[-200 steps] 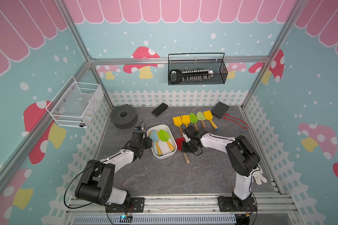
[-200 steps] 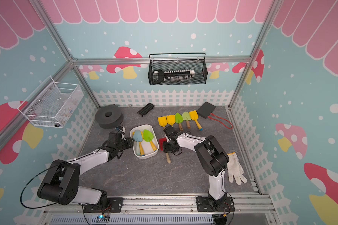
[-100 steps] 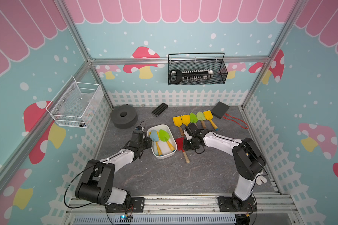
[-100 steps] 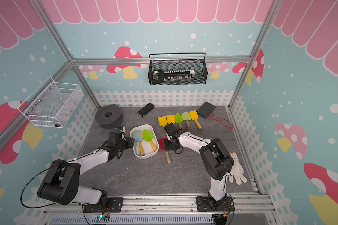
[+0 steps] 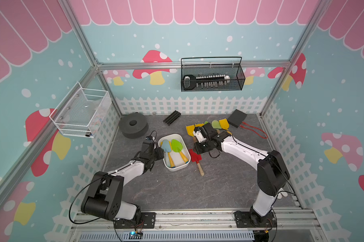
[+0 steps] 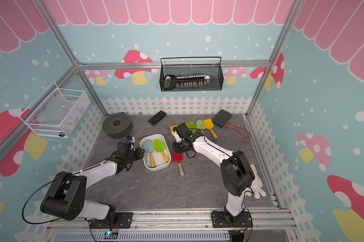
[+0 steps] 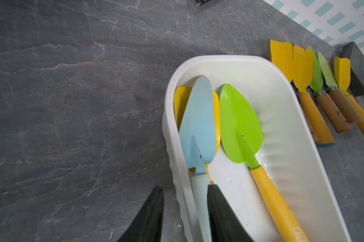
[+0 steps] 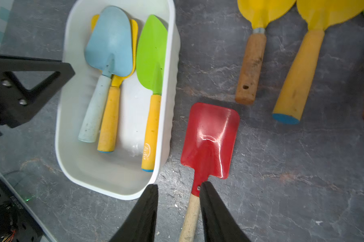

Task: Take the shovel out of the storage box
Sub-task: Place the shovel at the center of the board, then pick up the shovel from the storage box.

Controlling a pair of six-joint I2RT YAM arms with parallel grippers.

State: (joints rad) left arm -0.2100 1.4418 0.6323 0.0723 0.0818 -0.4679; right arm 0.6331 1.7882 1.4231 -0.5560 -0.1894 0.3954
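The white storage box holds a blue shovel, a green shovel and a yellow shovel under the blue one. A red shovel lies flat on the table just right of the box. My right gripper hangs open above its wooden handle, not gripping it. My left gripper straddles the box's left wall, one finger outside with a gap, the other inside beside the blue shovel's pale handle.
Several more shovels lie in a row behind the right gripper. A black case with a red cord, a black bar and a black round block sit at the back. A white glove lies by the right arm's base.
My right gripper has opened, lifted and drawn back from the red shovel, which stays on the table. The left arm and the box have not moved.
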